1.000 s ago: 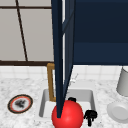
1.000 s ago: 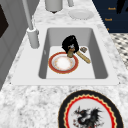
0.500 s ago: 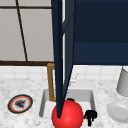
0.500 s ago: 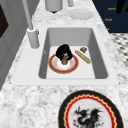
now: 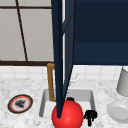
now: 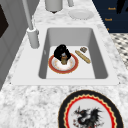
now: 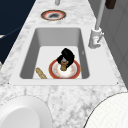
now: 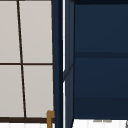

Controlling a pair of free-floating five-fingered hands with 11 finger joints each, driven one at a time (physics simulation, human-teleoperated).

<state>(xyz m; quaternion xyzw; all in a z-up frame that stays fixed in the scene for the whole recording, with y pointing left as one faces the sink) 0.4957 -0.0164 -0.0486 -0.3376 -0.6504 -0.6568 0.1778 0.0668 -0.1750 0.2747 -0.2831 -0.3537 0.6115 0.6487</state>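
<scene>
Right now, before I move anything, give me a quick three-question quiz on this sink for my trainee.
1. True or false: a hand is over the red-rimmed plate in the sink.
2. What lies beside that plate in the basin? A: a wooden stick. B: a fork. C: a mug.
3. Fill in: the dragon plate sits on the ____.
Key: 1 true; 2 A; 3 counter.
</scene>
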